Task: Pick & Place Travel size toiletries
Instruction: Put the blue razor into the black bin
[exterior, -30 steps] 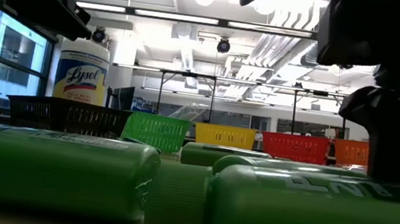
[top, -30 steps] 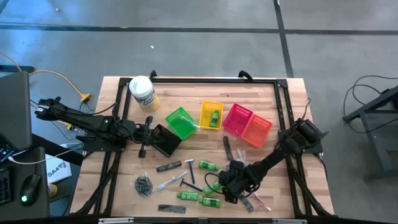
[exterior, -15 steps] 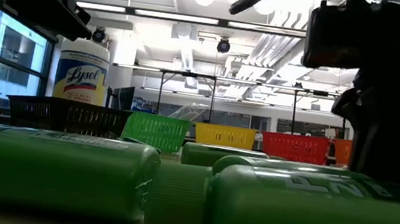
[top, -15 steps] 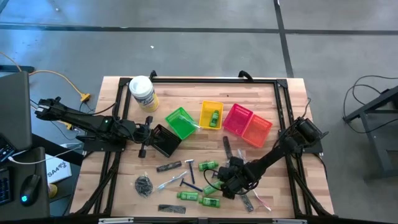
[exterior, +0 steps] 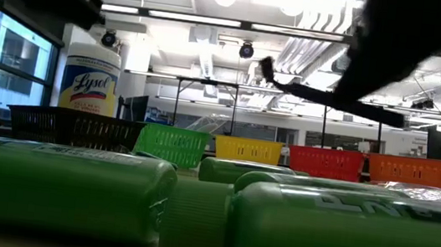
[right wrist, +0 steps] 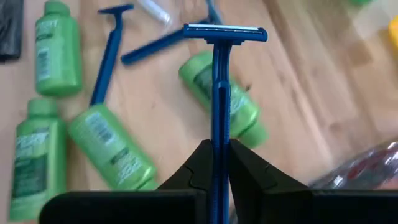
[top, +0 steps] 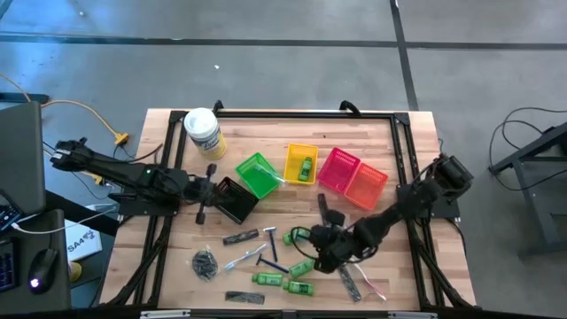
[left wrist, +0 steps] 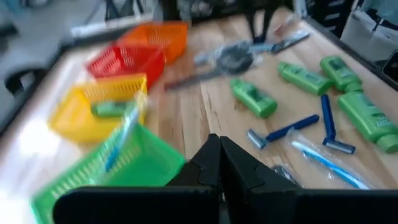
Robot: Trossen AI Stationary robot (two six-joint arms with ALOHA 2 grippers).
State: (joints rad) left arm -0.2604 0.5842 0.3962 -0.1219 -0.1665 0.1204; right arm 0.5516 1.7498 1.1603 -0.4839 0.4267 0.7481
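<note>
My right gripper [top: 317, 241] hangs over the near middle of the table, shut on a blue razor [right wrist: 219, 93]. Under it several green mini bottles [top: 301, 266] lie on the wood, with two more blue razors [top: 266, 261], a wrapped toothbrush [top: 237, 260], black combs [top: 241, 237] and a dark mesh bundle [top: 205, 263]. In the low view the razor shows as a dark bar [exterior: 325, 96] in the air. My left gripper [top: 205, 190] waits, shut, beside the black basket [top: 235, 199] at the left. My right gripper pinches the razor's handle [right wrist: 217, 146] between its two fingers, which lie along it. The razor sticks out past the fingertips, its head [right wrist: 225, 32] at the free end. The fingers come slanting down from the table's right side, and the razor is lifted clear.
A row of green [top: 257, 175], yellow [top: 302, 164], pink [top: 337, 168] and orange [top: 366, 186] baskets stands across the middle; the yellow one holds a green bottle. A white-lidded tub [top: 203, 130] stands at the far left. A black comb [top: 323, 208] lies next to the right arm.
My right gripper has risen and drawn toward the far edge, tipping to a flatter slant. The blue razor has come up with it, clear of the table. The bottles under it have stayed where they were.
</note>
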